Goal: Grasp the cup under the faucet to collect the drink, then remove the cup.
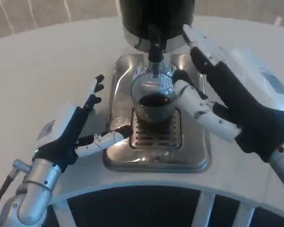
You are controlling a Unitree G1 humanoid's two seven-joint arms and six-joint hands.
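A white round surface (52,52) takes up most of the view, evenly and softly lit. Beyond its far edge lies a beige floor (33,14) crossed by thin pale lines (tile joints or carpet, hard to tell). Below the near rim are white struts (201,208) over dark gaps.

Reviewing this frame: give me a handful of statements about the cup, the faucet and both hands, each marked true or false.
1. The cup stands under the faucet. True.
2. The cup is empty. False: dark liquid sits in it.
3. The right hand is at the cup, its fingers against the cup's side. True.
4. The left hand holds the cup. False: it is open at the left edge of the metal drip tray, holding nothing.
5. The cup lies tipped over on the table. False: it stands upright on the tray's grate.
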